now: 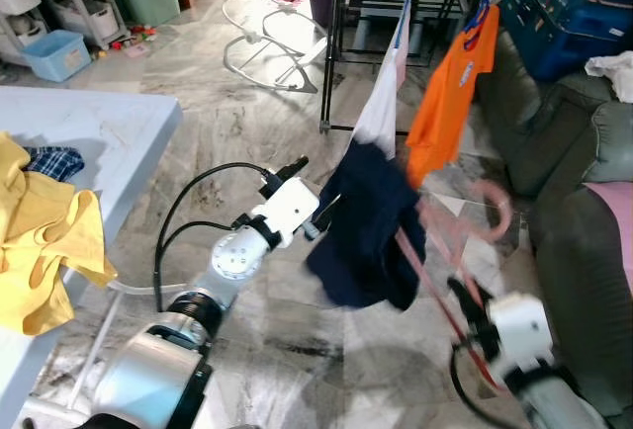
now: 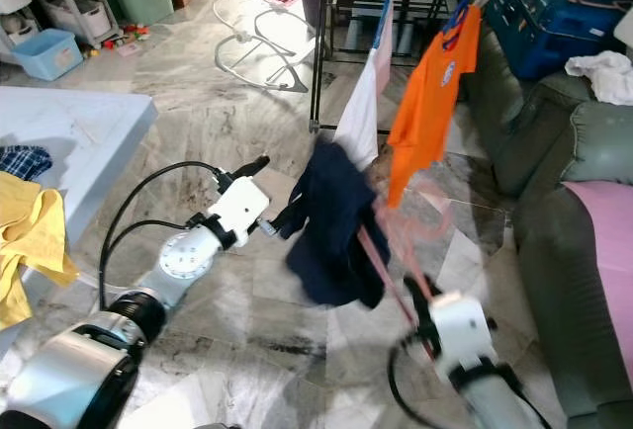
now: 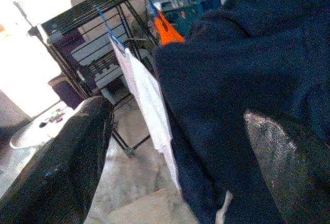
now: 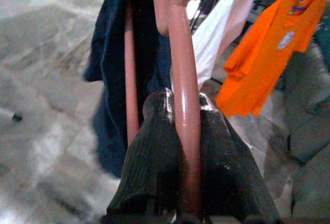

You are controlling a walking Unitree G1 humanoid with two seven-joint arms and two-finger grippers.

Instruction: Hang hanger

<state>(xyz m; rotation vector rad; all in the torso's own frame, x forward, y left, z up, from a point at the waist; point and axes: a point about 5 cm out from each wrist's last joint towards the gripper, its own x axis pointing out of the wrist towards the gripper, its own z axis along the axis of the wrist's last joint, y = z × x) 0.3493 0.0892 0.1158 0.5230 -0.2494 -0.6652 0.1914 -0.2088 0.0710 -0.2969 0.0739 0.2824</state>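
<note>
The right gripper (image 4: 180, 146) has its two black fingers closed tight on a bar of the pink hanger (image 1: 435, 286), which rises up and to the left from it, its hook (image 1: 495, 210) blurred in the air near the orange shirt (image 1: 447, 93). A dark navy garment (image 1: 368, 226) hangs draped on the hanger, above the marble floor (image 1: 247, 123), well short of the black drying rack (image 1: 396, 4) on the far side. The left gripper (image 1: 324, 214) reaches in from the left, its fingers (image 3: 67, 167) spread wide, one on each side of the navy cloth's edge without closing on it. A white garment (image 1: 381, 103) hangs from the rack just beyond. Yellow clothes (image 1: 45, 241) lie on the white surface (image 1: 109, 132) at left.
</note>
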